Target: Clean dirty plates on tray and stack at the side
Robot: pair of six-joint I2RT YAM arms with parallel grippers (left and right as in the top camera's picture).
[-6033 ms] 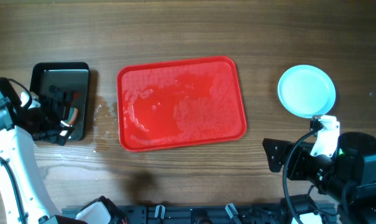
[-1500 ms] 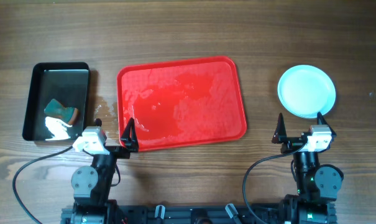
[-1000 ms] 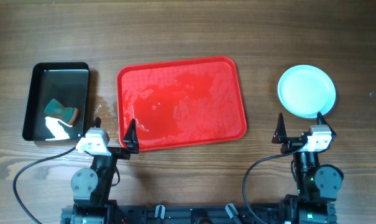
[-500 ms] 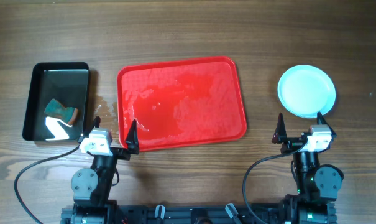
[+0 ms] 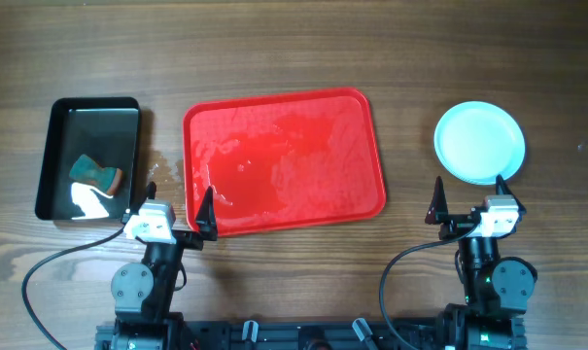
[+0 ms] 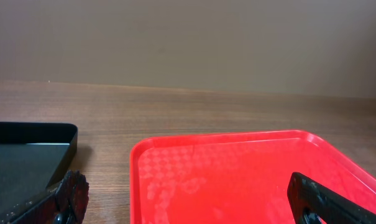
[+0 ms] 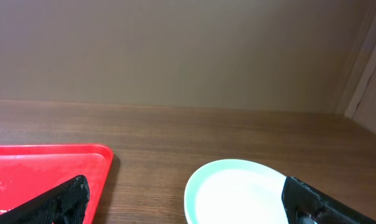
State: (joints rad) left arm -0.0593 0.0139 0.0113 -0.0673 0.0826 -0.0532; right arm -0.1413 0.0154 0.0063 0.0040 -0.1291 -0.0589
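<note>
Wooden surface [image 5: 294, 49] fills the view, with both arms folded at its near edge. Ahead of the left jaws and off to their left sits a black pan [image 5: 87, 122] holding water and a green-and-orange sponge [image 5: 95, 175]. A few drops [image 5: 157, 173] lie on the wood between pan and tray. The left jaws are spread wide and grasp nothing. The tray [image 5: 284, 146] lies ahead of them and to their right, its near left corner just beyond their right-hand tip. It carries no plates, only a wet sheen, and no sauce that I can make out.

Well to the right, the right jaws are likewise spread wide and empty. The plates [image 5: 479, 142] rest on the bare surface just ahead of these jaws, beside the tray and apart from it. The top one looks pale and clean; how many lie under it cannot be told. Judged from this, cleaning and stacking look finished, with nothing left but to confirm the pile's count.
</note>
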